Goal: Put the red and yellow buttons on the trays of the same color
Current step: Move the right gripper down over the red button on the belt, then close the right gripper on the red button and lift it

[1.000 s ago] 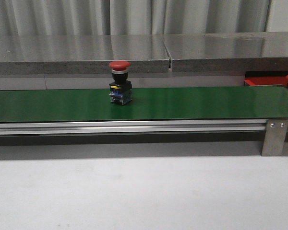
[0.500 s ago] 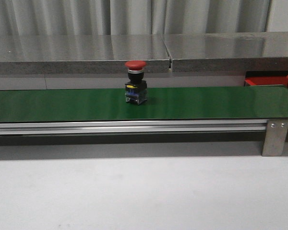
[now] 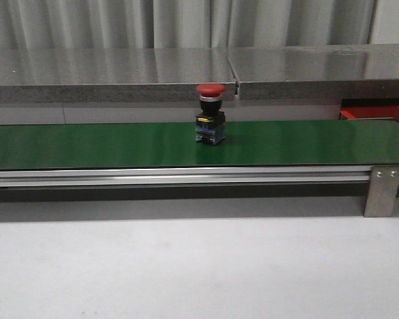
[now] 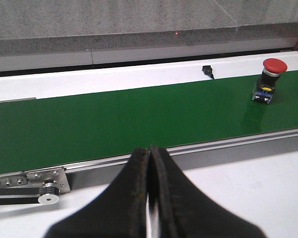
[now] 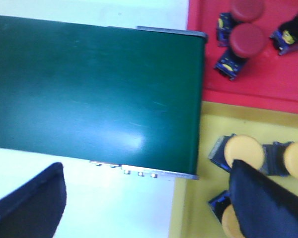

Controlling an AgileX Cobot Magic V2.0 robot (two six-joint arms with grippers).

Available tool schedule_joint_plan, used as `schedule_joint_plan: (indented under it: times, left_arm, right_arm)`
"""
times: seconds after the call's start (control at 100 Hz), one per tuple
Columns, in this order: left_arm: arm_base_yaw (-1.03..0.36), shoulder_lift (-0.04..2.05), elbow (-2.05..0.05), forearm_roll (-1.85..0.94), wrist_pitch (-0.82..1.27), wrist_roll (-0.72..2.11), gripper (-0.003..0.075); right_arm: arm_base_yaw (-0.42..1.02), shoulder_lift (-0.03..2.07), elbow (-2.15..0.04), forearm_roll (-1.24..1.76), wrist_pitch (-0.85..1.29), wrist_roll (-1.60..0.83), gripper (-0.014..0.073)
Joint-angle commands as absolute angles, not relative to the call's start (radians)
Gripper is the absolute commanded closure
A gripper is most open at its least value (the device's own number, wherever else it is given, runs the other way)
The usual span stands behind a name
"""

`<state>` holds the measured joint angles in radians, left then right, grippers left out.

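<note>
**Red button on belt, both grippers empty**

Left gripper (image 4: 149,198) pressed closed, holding nothing, near side of green belt (image 3: 86,146). Right gripper (image 5: 144,198) spread wide, empty. Red button (image 3: 211,113) upright mid-belt. Red tray (image 5: 268,74) and yellow tray (image 5: 198,163) hold matching buttons.

Button (image 3: 210,114) upright on belt (image 3: 86,145) near its middle, ledge (image 3: 120,73) behind belt, table (image 3: 186,266) before it, two trays (image 5: 283,74) side by side past belt's right end, buttons (image 5: 244,151) in each
</note>
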<state>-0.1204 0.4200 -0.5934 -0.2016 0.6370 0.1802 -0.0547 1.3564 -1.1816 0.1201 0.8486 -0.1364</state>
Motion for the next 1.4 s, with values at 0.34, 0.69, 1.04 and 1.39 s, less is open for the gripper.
schedule_joint_plan:
  times: [0.34,0.69,1.04,1.39]
  left_arm:
    - [-0.127,0.425,-0.618,-0.22,0.569,0.179,0.0739]
    - [-0.127,0.425,-0.618,-0.22,0.569,0.179,0.0739]
    - [-0.127,0.425,-0.618,-0.22,0.567,0.179,0.0739]
    - [-0.127,0.425,-0.618,-0.22,0.567,0.179,0.0739]
  right_arm:
    - [0.092,1.507,-1.469,0.151,1.049,-0.288,-0.0059]
    - [0.141,1.648,-1.576,0.171,1.115,-0.431,-0.0059]
    - [0.228,1.822,-1.694,0.229,1.068,-0.548,-0.0059]
    - [0.229,1.901,-1.715,0.249,0.975,-0.548,0.02]
